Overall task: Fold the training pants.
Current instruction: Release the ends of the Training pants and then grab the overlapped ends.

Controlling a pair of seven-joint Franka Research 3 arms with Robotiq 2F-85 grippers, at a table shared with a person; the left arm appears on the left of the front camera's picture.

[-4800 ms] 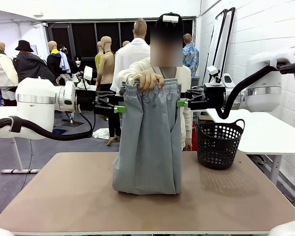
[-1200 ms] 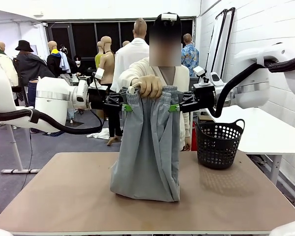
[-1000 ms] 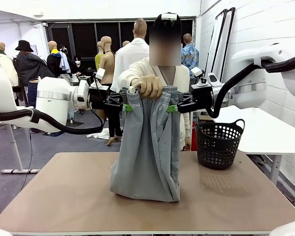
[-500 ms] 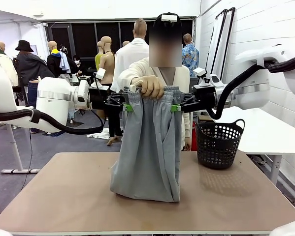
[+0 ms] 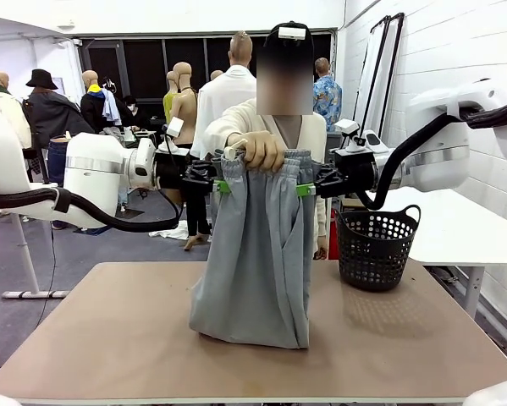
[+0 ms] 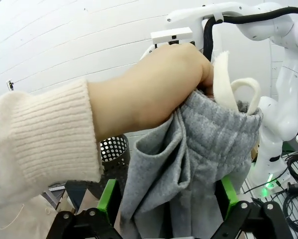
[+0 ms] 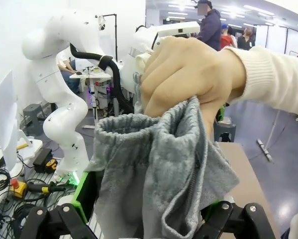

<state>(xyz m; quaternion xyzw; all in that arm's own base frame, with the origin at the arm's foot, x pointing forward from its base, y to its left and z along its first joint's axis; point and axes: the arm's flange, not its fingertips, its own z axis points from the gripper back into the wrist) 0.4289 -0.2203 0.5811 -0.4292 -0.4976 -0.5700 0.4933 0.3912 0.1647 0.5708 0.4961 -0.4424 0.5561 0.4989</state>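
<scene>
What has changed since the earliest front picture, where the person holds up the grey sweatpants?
Both arms closed in: the left pincer and right pincer, jaws open, now straddle the waistband sides of the light grey jersey training pants without clamping. Unchanged: the person's hand holds the waistband up, the lower end rests on the brown table, the black perforated basket stands beside.

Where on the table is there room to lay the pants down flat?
The table is bare left of the training pants and along its near edge. Right is tighter: a black basket stands at the far corner.
</scene>
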